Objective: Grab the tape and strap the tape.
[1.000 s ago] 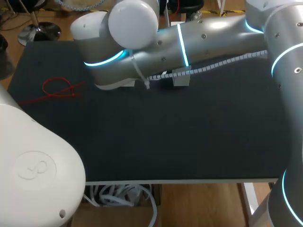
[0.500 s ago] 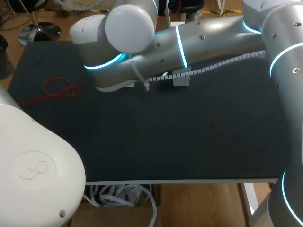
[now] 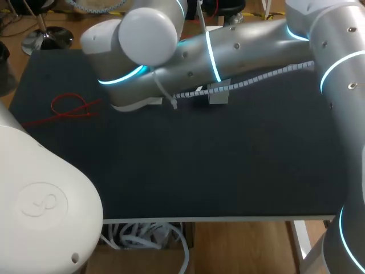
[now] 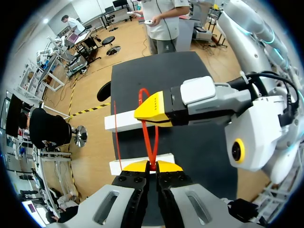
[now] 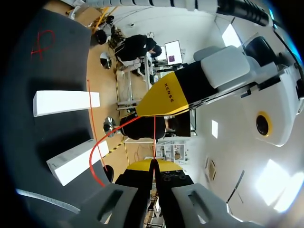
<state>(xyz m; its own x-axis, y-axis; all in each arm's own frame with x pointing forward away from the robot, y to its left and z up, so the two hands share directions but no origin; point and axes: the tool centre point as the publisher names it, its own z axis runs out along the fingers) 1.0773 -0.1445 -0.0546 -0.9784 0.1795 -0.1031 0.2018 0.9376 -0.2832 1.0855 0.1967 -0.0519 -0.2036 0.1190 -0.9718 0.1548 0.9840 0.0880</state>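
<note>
A thin red tie (image 4: pixel 153 142) is stretched in the air between my two grippers, above the black table (image 3: pixel 199 165). In the left wrist view my left gripper (image 4: pixel 152 166) is shut on one end. The tie loops up past my right gripper (image 4: pixel 151 114), just ahead, and a long tail hangs beside it. In the right wrist view my right gripper (image 5: pixel 153 166) is shut on a straight strand of the red tie (image 5: pixel 97 149), which runs to my left gripper's yellow fingertips (image 5: pixel 164 100). In the head view my right arm (image 3: pixel 228 45) hides both grippers.
A second red tie (image 3: pixel 71 107) lies looped on the table at the far left, also visible as a red tie (image 5: pixel 42 43) in the right wrist view. Two white blocks (image 4: pixel 127 122) (image 4: pixel 130 165) lie on the table under the grippers. My left arm's white casing (image 3: pixel 40 194) fills the near left corner.
My right arm has shifted slightly to the left over the far side of the table. The red tie on the table has not moved.
</note>
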